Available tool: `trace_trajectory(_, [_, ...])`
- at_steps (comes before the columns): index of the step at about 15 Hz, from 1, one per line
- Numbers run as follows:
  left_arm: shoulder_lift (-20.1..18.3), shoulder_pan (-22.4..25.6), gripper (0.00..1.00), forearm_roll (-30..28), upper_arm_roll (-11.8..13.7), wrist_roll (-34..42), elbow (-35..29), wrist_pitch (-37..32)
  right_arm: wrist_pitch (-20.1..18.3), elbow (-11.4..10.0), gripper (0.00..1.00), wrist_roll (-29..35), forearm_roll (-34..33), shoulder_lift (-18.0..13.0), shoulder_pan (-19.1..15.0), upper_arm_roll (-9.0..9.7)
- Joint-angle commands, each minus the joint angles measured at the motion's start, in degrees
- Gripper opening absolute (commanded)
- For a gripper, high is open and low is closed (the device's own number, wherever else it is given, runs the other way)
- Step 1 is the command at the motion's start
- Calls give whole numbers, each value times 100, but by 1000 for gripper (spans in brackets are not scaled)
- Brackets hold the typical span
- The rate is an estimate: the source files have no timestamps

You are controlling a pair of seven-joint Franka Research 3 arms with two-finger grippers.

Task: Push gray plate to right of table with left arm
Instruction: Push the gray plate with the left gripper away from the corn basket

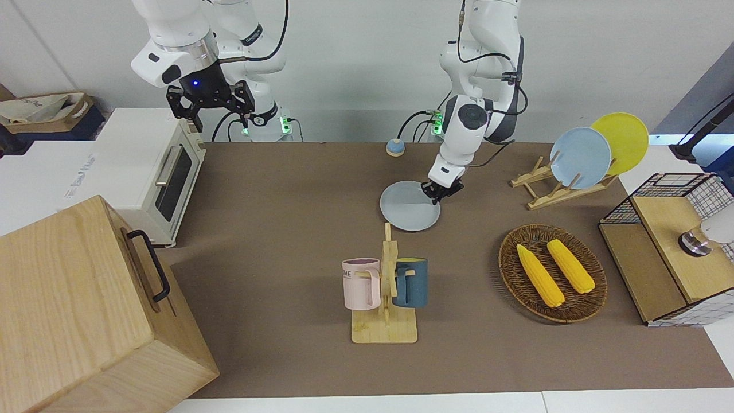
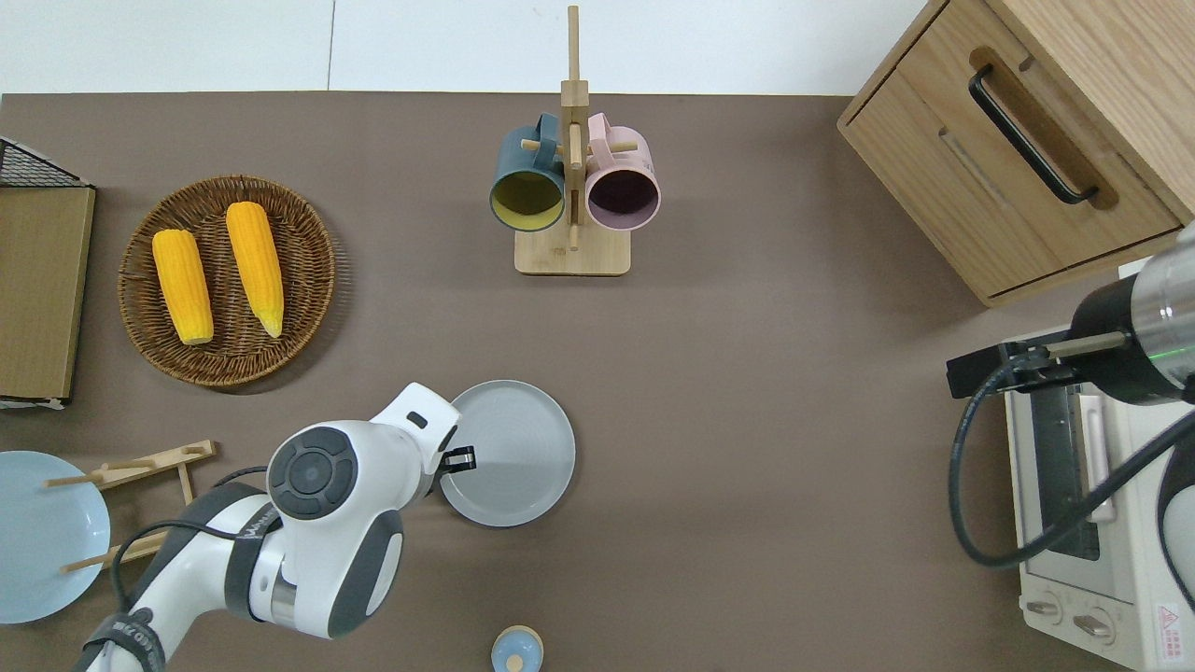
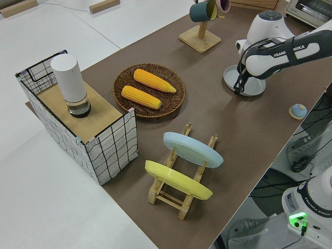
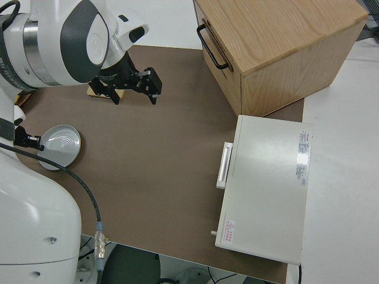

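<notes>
The gray plate [image 1: 408, 207] lies flat on the brown table [image 1: 287, 201], near the middle and a little toward the left arm's end. It also shows in the overhead view [image 2: 518, 453], the left side view [image 3: 254, 87] and the right side view [image 4: 59, 145]. My left gripper [image 1: 437, 194] [image 2: 459, 459] points down onto the plate's rim on the side toward the left arm's end and touches it. My right gripper [image 1: 221, 117] is open, empty and parked.
A wooden mug rack [image 1: 385, 298] with a pink and a blue mug stands farther from the robots than the plate. Toward the left arm's end are a wicker basket [image 1: 507, 252] with two corn cobs and a rack [image 1: 542, 192] with a sky-blue and a yellow plate. A toaster oven [image 1: 155, 172] and a wooden cabinet [image 1: 86, 310] stand at the right arm's end.
</notes>
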Motion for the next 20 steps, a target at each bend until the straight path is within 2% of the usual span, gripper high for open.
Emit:
trace_trajectory(1, [595, -627, 0, -48, 39, -708, 388, 128, -69, -3, 983, -15, 46, -43, -65, 32])
trace_trajectory(5, [1087, -970, 0, -241, -92, -1201, 915, 128, -69, -3, 983, -6, 46, -43, -65, 32])
trace_trajectory(10, [1702, -1041, 0, -233, -479, -1825, 1653, 145, -69, -3, 983, -15, 46, -43, -65, 32])
trace_trajectory(20, [2634, -1577, 0, -171, -514, -2722, 2779, 163, -69, 6, 983, -15, 55, -43, -65, 32])
